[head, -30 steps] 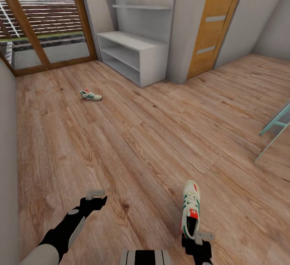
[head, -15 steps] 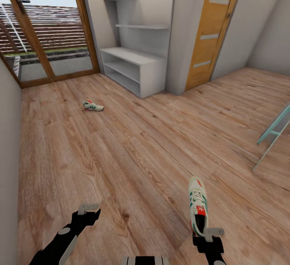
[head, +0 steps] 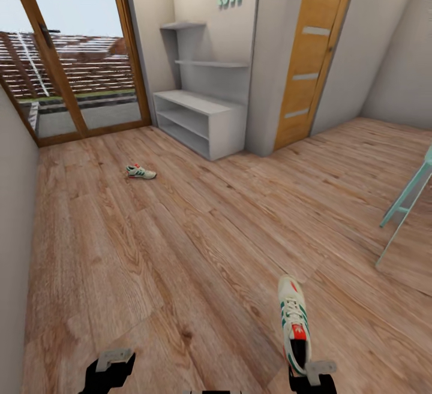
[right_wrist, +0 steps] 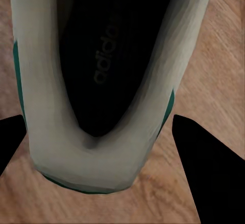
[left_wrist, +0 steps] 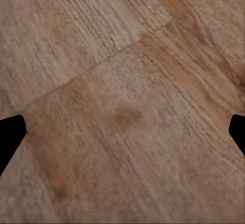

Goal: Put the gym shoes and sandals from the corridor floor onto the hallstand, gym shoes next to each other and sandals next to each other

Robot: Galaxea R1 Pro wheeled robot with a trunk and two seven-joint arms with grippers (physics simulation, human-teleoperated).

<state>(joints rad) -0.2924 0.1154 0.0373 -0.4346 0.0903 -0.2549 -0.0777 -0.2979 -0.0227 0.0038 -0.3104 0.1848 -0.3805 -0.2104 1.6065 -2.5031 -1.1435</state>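
One gym shoe (head: 293, 322), cream with green stripes and a red tongue, hangs low over the corridor floor (head: 198, 244) at the near right, toe pointing away. My right gripper (head: 307, 371) is shut on its heel; the right wrist view shows the gym shoe's (right_wrist: 102, 81) heel wedged between the black fingers (right_wrist: 204, 173) of that gripper (right_wrist: 102, 147). The other gym shoe (head: 140, 171) lies on the floor far left, in front of the hallstand (head: 231, 121). My left gripper (head: 113, 363) is open and empty above bare planks (left_wrist: 122, 81). The sandals are out of view.
A glass door with a wooden frame (head: 72, 70) closes the far left. An orange wooden door (head: 306, 58) stands right of the hallstand. Teal legs of a piece of furniture (head: 408, 202) stand at the right edge. A wall (head: 12, 232) runs along the left.
The camera has tilted up, so the whole picture slid down and both arms sank toward the lower edge. The right gripper still holds the gym shoe.
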